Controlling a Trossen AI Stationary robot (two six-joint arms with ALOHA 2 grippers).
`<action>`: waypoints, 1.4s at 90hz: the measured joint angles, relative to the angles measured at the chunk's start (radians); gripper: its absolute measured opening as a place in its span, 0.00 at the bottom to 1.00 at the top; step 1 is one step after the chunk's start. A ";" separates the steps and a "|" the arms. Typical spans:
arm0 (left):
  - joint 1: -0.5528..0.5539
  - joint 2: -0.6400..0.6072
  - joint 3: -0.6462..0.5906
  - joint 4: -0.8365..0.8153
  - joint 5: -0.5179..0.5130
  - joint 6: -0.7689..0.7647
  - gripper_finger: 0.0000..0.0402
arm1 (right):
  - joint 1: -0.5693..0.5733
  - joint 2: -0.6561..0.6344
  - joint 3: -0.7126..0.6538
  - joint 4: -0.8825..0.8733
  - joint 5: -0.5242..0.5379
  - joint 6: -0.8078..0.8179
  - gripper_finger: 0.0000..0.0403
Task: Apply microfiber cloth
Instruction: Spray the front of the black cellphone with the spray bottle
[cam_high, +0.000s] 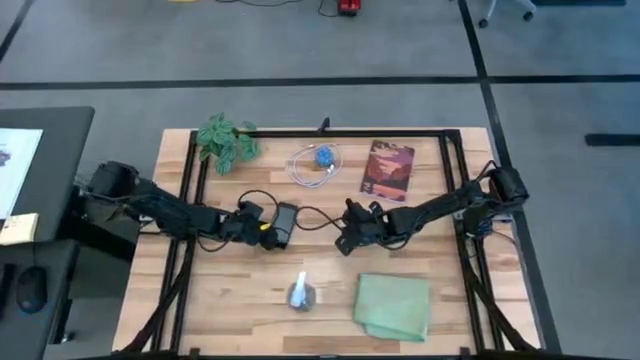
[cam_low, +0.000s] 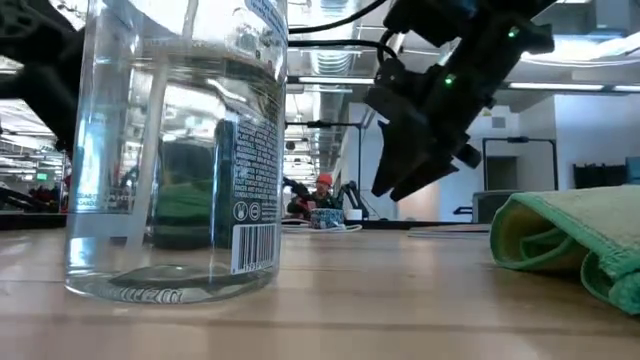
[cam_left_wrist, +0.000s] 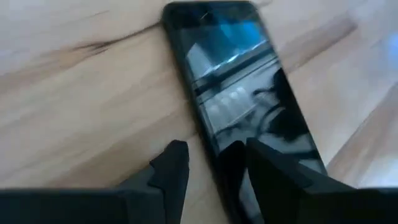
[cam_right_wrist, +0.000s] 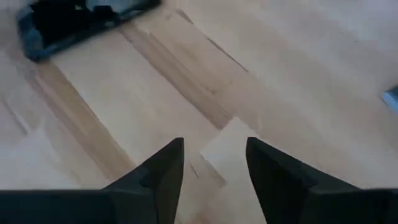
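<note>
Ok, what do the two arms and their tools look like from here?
Both arms are dark and jointed with black cables running along them. The left tool and right tool each end in two black tapered fingers. Small green lights glow on one arm in the low view.

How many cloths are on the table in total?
1. The cloth lies folded at the table's near edge on the right side, beside the bottle. I see no other cloth, though the arms could hide something small.

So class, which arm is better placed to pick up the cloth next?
Right, probably. The right gripper hangs open and empty over bare wood near the middle of the table, while the left gripper is at the phone, farther off from the cloth.
</note>
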 joint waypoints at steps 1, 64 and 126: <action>0.003 0.008 0.000 0.025 0.000 0.008 0.34 | -0.001 0.000 0.000 0.000 -0.002 0.000 0.40; 0.101 0.261 0.050 0.440 0.156 0.326 0.34 | -0.167 0.000 -0.167 0.373 -0.294 0.113 0.65; 0.182 0.521 0.305 0.424 0.236 0.484 0.34 | -0.290 0.178 -0.165 0.573 -0.510 0.122 0.65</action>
